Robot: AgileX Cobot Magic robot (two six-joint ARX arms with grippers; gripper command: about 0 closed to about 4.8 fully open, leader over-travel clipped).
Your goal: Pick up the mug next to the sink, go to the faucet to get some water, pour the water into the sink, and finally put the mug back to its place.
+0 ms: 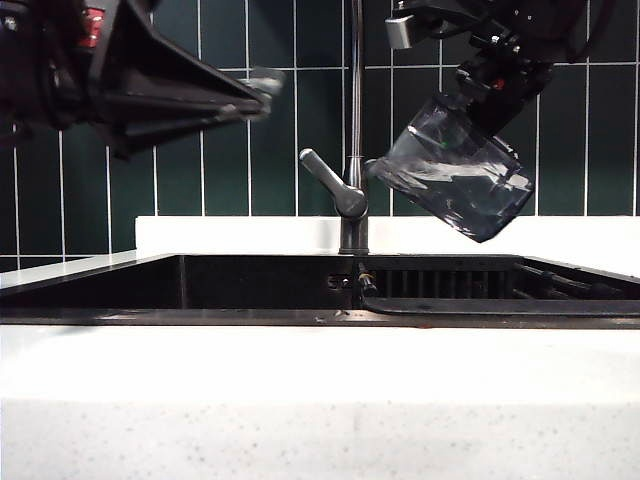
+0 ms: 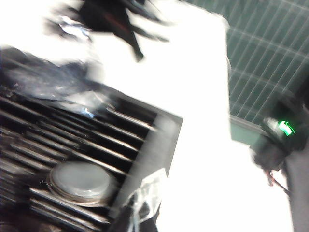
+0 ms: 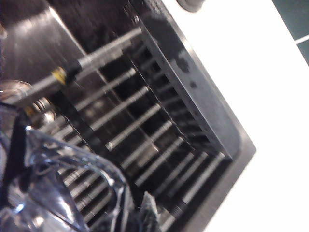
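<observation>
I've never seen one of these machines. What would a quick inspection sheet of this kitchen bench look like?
Surface: white speckled counter, bare in front.
Job's things: glass mug tilted above the sink, mouth toward the faucet; slotted rack inside the basin.
Clutter: nothing seen.
Grippers: right gripper shut on the mug, upper right; left gripper shut, empty, upper left, blurred.
Cables: nothing seen.
Surroundings: dark green tiled wall.

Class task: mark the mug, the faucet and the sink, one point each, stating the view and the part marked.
mug (image 1: pixel 455 180): exterior view, middle of its tilted glass wall.
faucet (image 1: pixel 352 200): exterior view, joint where the lever handle meets the pipe.
sink (image 1: pixel 250 316): exterior view, dark front rim.
</observation>
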